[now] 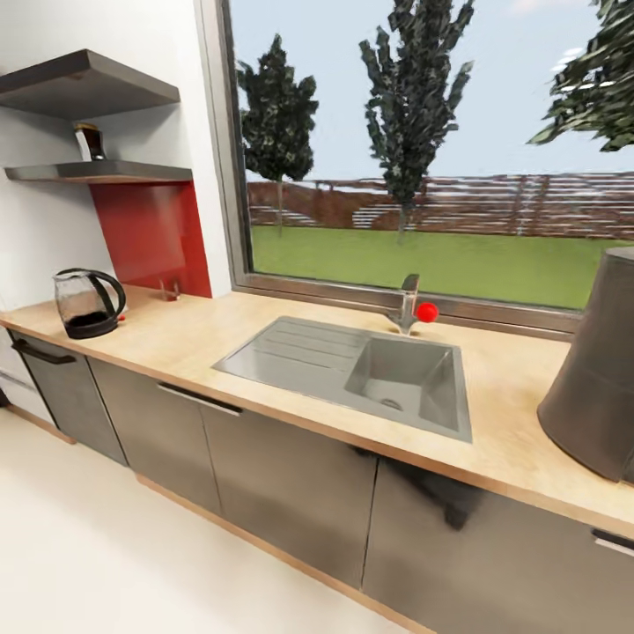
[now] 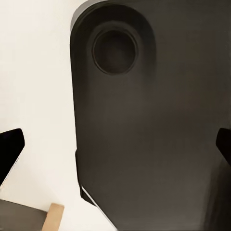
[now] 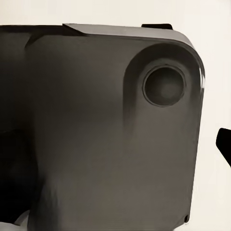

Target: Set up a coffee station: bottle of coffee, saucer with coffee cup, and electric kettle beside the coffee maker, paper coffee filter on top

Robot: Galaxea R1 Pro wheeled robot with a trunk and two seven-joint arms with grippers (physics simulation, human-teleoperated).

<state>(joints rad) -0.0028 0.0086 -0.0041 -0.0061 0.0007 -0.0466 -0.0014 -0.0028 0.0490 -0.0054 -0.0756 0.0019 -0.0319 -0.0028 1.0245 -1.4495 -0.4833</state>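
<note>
The dark glass electric kettle (image 1: 86, 304) sits far left on the wooden countertop (image 1: 220, 339); the brown coffee bottle (image 1: 89, 141) waits on the grey shelf (image 1: 106, 172) (likely step 1). Gripper opening: cannot tell.

Wooden countertop (image 1: 202, 339): electric kettle (image 1: 86, 302) set at left end, sink (image 1: 352, 370) sunk mid-counter, coffee maker (image 1: 594, 379) (cropped) at right. Coffee bottle (image 1: 89, 141) kept on lower shelf (image 1: 106, 171).

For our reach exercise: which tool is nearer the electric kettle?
Probably left: the electric kettle stands on the countertop, far left. Left tool and right tool both face dark panels, away from it.
</note>
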